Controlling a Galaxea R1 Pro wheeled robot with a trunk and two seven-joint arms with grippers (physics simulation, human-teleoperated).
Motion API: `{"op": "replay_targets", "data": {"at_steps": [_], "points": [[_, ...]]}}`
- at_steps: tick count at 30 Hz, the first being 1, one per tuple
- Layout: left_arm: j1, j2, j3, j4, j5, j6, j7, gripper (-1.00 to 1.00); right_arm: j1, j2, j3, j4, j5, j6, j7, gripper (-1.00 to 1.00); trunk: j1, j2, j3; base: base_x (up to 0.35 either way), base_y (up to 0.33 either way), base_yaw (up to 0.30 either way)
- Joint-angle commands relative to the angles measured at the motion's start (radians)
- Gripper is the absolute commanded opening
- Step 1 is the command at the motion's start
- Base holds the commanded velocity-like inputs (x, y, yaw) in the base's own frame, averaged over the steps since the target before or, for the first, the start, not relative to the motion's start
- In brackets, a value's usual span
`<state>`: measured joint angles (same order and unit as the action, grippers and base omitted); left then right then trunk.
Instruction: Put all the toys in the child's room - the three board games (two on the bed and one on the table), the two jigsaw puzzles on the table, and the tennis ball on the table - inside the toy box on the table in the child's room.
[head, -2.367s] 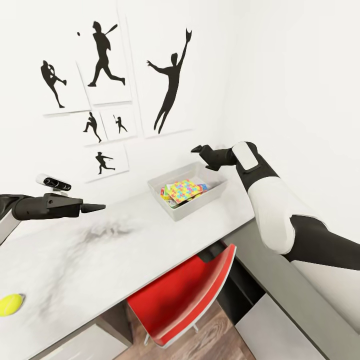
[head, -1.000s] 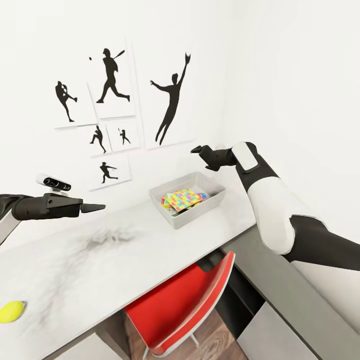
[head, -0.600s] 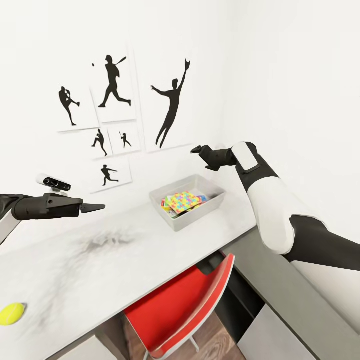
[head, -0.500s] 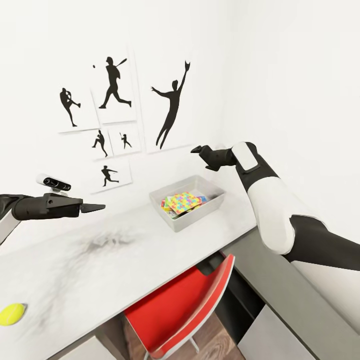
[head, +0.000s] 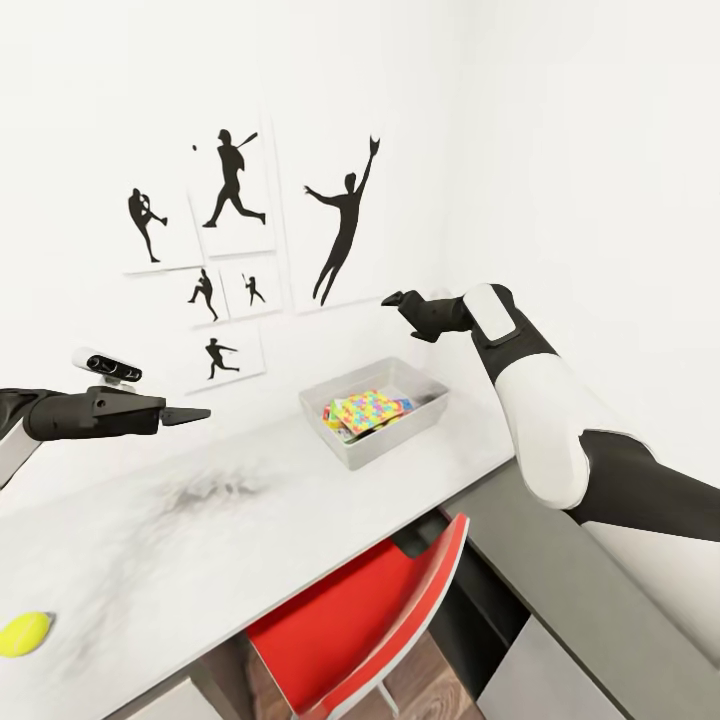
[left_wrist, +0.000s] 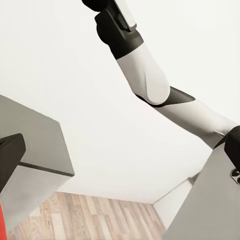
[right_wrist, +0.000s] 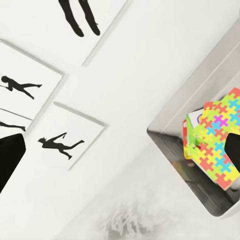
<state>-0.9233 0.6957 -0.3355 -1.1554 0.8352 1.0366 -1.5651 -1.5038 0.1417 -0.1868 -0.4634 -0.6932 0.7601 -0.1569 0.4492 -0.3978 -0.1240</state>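
A grey toy box (head: 352, 452) stands on the white marbled table (head: 250, 520) near the wall, with a bright jigsaw puzzle (head: 365, 410) on top of other flat boxes inside it. The yellow tennis ball (head: 22, 633) lies at the table's near left edge. My right gripper (head: 392, 298) hangs open above and just behind the box; the right wrist view looks down on the box rim (right_wrist: 165, 135) and the puzzle (right_wrist: 220, 125). Over the table's left part my left gripper (head: 198, 413) hovers open and empty, well above the ball.
A red chair (head: 370, 610) is tucked under the table's front edge. Grey cabinets (head: 560, 610) run along the right wall under my right arm (head: 540, 410). Silhouette pictures (head: 345, 225) hang on the wall behind the table. Wooden floor (left_wrist: 85, 220) lies below.
The whole picture has shifted a little, so the camera has moved. Both arms hold the same pose, and the ball and box stay where they were on the table.
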Motion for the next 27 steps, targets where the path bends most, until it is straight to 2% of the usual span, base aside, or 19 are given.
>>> {"op": "replay_targets", "data": {"at_steps": [1, 27], "points": [[-0.002, 0.001, -0.003, 0.0, 0.0, 0.011, -0.006, 1.0, -0.001, 0.001, -0.005, -0.001, -0.01, 0.003, -0.01, 1.0, 0.001, -0.002, -0.001, 0.0, 0.0, 0.0], [-0.001, 0.0, -0.005, 0.001, -0.001, 0.01, -0.006, 1.0, 0.0, -0.001, -0.005, -0.001, -0.009, 0.001, -0.01, 1.0, 0.001, -0.002, 0.042, -0.015, 0.0, 0.0]]}}
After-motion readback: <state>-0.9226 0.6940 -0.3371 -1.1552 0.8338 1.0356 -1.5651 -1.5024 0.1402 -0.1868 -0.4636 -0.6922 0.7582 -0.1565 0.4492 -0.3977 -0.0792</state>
